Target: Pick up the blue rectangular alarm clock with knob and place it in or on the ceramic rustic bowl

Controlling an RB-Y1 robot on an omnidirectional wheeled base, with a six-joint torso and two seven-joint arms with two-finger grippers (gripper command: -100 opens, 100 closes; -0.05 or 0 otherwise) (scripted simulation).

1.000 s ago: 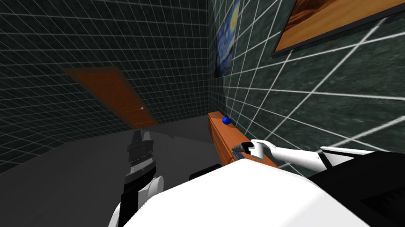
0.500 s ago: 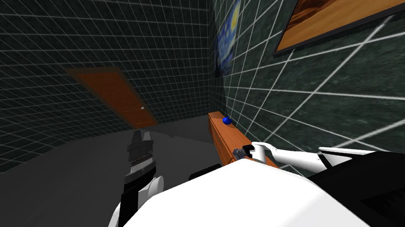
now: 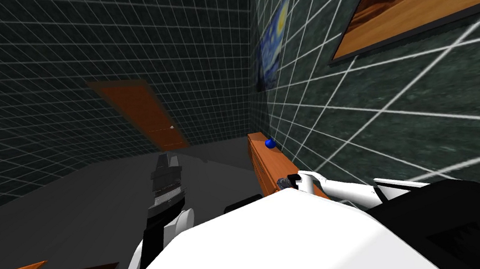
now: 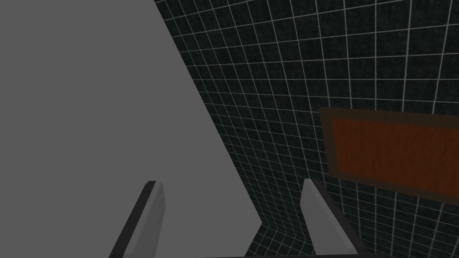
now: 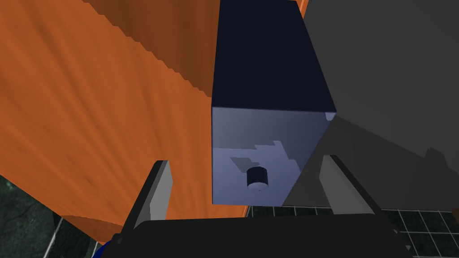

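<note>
Fingers of the right gripper (image 5: 245, 160) stand spread, released, one on each side of the blue rectangular alarm clock (image 5: 269, 148), neither pressing it. The clock's pale blue face, with a short dark cylindrical knob (image 5: 257, 178), is turned toward the gripper. The clock rests at the near end of the long orange wood-grained shelf (image 3: 267, 163) along the dark tiled wall (image 3: 397, 97). A small round blue object (image 3: 270, 143) sits at the shelf's far end. The left gripper (image 4: 231, 182) hangs open over the grey floor (image 3: 73, 203).
</note>
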